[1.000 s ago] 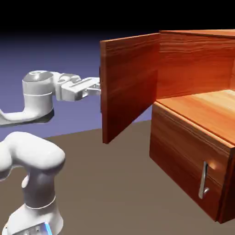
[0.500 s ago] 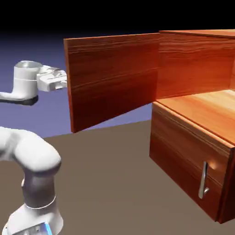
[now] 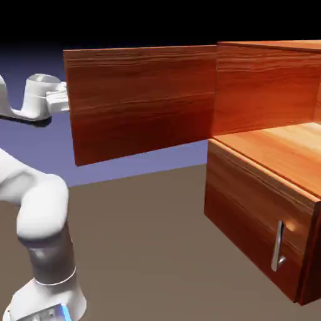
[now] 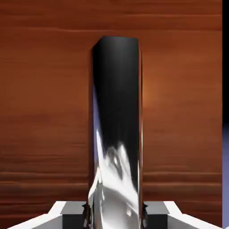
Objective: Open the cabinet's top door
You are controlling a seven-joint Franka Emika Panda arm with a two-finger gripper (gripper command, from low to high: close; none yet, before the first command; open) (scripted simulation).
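Because the vertical metal handle offers a narrow bar, the two-finger gripper clamps it from both sides, presumably for pulling leverage. Top door stands swung wide, beyond the lower panel.

The end effector is closed, fingertips parted.

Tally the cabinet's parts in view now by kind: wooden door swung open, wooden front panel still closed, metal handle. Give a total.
Open reddish-brown rectangular wooden door: 1
Closed reddish-brown wooden lower front panel: 1
Slim silver metal bar handles, one on the lower panel, one between the gripper's fingertips: 2
Total: 4
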